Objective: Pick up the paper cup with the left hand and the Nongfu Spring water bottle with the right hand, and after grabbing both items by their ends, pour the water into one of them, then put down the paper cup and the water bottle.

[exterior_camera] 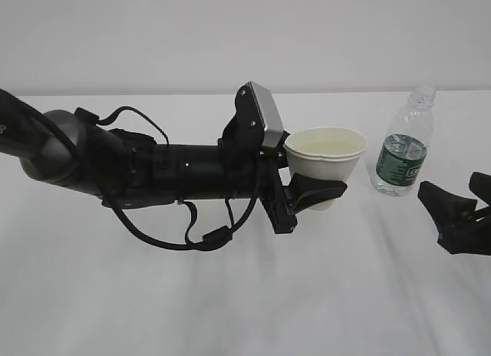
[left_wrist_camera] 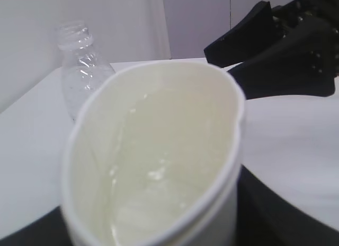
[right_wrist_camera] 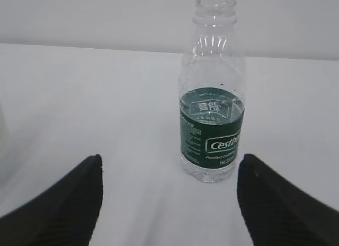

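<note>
The white paper cup (exterior_camera: 326, 160) stands upright between the fingers of my left gripper (exterior_camera: 314, 193), which is part closed on its lower wall. In the left wrist view the cup (left_wrist_camera: 159, 150) fills the frame, its rim squeezed slightly oval; a black finger (left_wrist_camera: 275, 214) shows beside it. The uncapped water bottle (exterior_camera: 403, 153) stands on the table right of the cup, with water (right_wrist_camera: 212, 105) up to the top of its green label. My right gripper (exterior_camera: 453, 210) sits open just right of the bottle (right_wrist_camera: 212, 129). The bottle stands ahead of its fingertips (right_wrist_camera: 169, 198), apart from them.
A white table (exterior_camera: 230, 295) carries everything, and a pale wall rises behind it. My thick left arm (exterior_camera: 115, 164) with looping cables stretches across the left and middle of the table. The right gripper (left_wrist_camera: 280, 55) shows beyond the cup in the left wrist view.
</note>
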Controlling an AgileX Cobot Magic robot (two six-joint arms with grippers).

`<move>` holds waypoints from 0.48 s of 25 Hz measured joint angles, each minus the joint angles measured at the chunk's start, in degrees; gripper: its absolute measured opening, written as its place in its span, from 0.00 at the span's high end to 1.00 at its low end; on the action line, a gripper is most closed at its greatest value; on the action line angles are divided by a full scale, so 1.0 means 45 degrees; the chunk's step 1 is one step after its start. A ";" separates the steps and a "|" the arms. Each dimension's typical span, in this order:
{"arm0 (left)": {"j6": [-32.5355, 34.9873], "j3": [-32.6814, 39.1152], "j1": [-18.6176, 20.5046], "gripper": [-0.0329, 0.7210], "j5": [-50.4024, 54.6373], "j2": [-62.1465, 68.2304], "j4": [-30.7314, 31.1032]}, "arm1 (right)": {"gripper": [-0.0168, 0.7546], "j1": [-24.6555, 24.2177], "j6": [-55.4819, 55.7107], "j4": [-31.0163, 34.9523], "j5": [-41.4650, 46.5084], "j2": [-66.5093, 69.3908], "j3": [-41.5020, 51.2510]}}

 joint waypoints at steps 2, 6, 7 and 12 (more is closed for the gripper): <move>0.0089 0.0000 0.0031 0.41 0.0000 0.0000 -0.0076 | 0.21 0.0000 0.0000 -0.0001 0.0000 0.0000 0.0000; 0.0104 0.0000 0.0171 0.41 -0.0006 0.0000 -0.0190 | 0.21 0.0000 0.0032 -0.0080 0.0000 0.0000 0.0009; 0.0104 0.0000 0.0228 0.41 -0.0006 0.0000 -0.0219 | 0.21 0.0000 0.0061 -0.0104 0.0000 -0.0009 0.0009; 0.0135 0.0000 0.0626 0.41 -0.0029 0.0000 -0.0463 | 0.21 0.0000 0.0250 -0.0131 0.0000 -0.0009 0.0009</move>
